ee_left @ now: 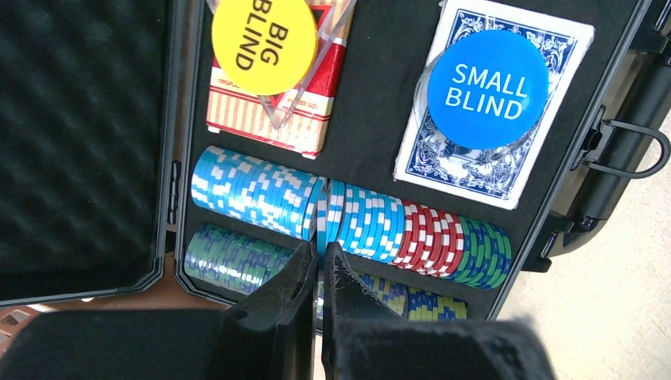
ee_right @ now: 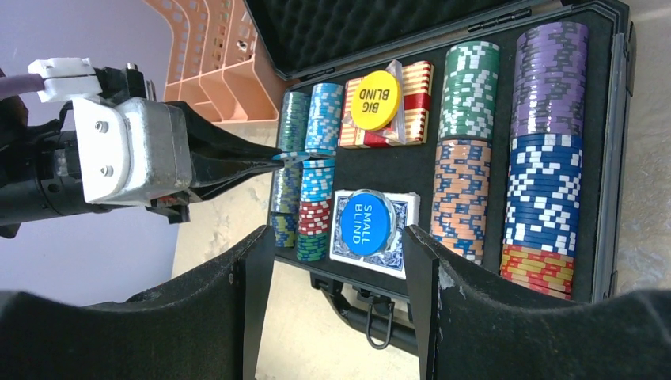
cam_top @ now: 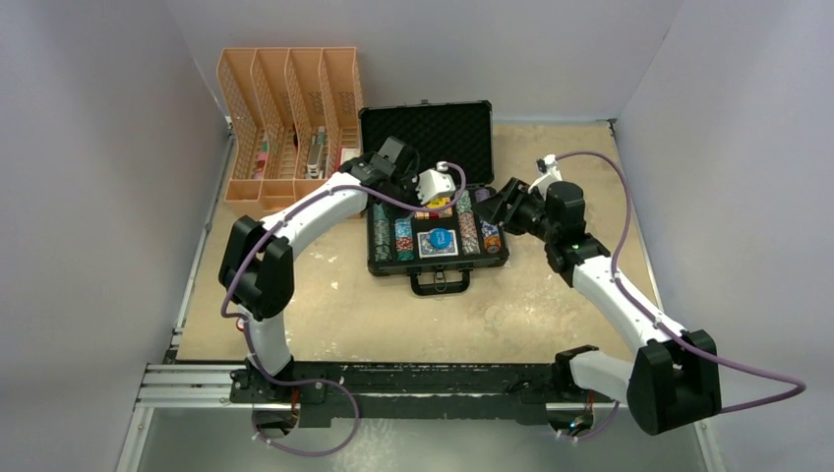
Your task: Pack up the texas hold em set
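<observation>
The black case (cam_top: 425, 130) lies open mid-table, its foam lid up at the back. Rows of poker chips (ee_right: 546, 142) fill its slots. On the red deck (ee_left: 273, 119) rests a yellow BIG BLIND disc (ee_left: 263, 33). A blue SMALL BLIND disc (ee_left: 487, 89) tops the blue deck (ee_left: 443, 162). My left gripper (ee_left: 322, 257) is shut on a light blue chip (ee_left: 322, 226), edge-on at the gap between two light blue stacks. The right wrist view shows that same chip (ee_right: 291, 156) at its tips. My right gripper (ee_right: 340, 245) hangs open over the case's right side, holding nothing.
An orange slotted file organiser (cam_top: 290, 123) stands at the back left, close beside the case lid. Grey walls close in the table on the left, right and back. Bare tan tabletop (cam_top: 393, 315) lies between the case and the arm bases.
</observation>
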`<state>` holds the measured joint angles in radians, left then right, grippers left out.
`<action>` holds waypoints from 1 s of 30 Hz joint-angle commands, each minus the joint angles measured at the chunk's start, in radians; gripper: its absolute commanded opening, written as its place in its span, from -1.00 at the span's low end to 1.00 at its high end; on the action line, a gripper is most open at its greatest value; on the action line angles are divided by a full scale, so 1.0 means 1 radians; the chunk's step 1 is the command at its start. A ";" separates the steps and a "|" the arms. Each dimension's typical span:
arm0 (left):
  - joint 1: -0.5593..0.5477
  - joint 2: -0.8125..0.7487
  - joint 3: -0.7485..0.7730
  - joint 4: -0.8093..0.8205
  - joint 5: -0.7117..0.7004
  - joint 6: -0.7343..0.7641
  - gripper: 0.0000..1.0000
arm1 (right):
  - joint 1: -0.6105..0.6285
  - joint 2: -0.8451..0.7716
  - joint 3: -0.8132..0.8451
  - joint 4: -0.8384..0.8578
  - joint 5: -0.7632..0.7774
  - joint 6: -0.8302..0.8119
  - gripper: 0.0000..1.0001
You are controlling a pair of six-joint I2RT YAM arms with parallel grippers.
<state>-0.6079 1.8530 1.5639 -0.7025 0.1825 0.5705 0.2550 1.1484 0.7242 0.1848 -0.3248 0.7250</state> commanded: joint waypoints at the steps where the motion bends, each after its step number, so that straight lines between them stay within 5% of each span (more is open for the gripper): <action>1: 0.005 0.009 0.052 -0.033 0.035 0.052 -1.00 | -0.004 -0.005 0.019 0.014 -0.015 -0.006 0.25; 9: 0.006 0.057 0.056 0.030 -0.110 -0.017 -1.00 | -0.003 0.012 0.026 0.012 -0.019 -0.015 0.24; 22: 0.005 0.070 0.077 -0.063 -0.032 0.012 -0.99 | -0.005 0.011 0.018 0.007 -0.011 -0.027 0.24; 30: 0.006 -0.041 0.031 0.124 -0.153 -0.103 -1.00 | -0.005 0.028 0.019 0.020 -0.030 -0.027 0.24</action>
<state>-0.6086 1.9099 1.6043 -0.6807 0.0872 0.5350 0.2539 1.1698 0.7242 0.1734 -0.3325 0.7136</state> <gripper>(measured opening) 0.020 0.622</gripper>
